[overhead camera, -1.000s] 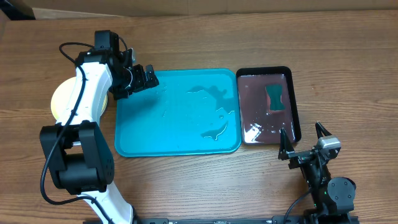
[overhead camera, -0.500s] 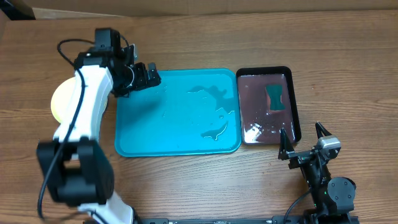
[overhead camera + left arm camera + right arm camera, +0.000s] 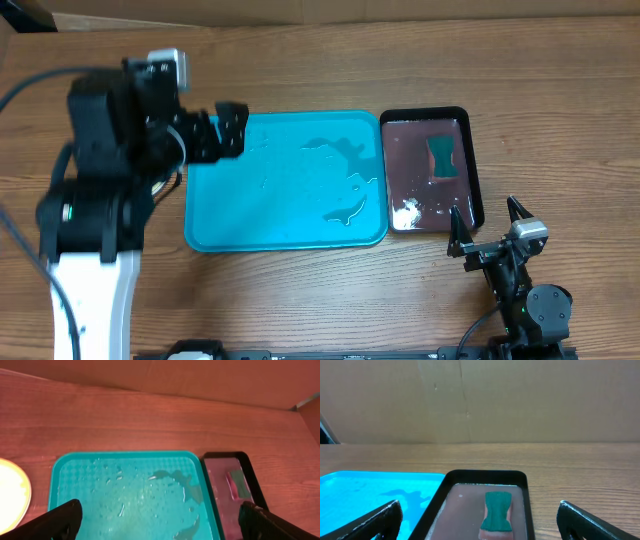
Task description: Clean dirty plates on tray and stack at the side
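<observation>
Right gripper (image 3: 483, 207), fingers spread, empty, nearest; blue tray (image 3: 290, 215), wet, mid-table; black tray (image 3: 476, 170) just right, green sponge (image 3: 442, 158) inside; left gripper (image 3: 233, 131), spread, empty, over the blue tray's far left corner; pale plate (image 3: 10, 492) on the table left of it.

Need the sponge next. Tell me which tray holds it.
The black tray, right of the turquoise tray: the green sponge lies in it; the other holds only puddles.

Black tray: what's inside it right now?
A green sponge lies in the black tray, in murky reddish-brown liquid. The floor under the sponge is covered; the liquid obscures the rest.
</observation>
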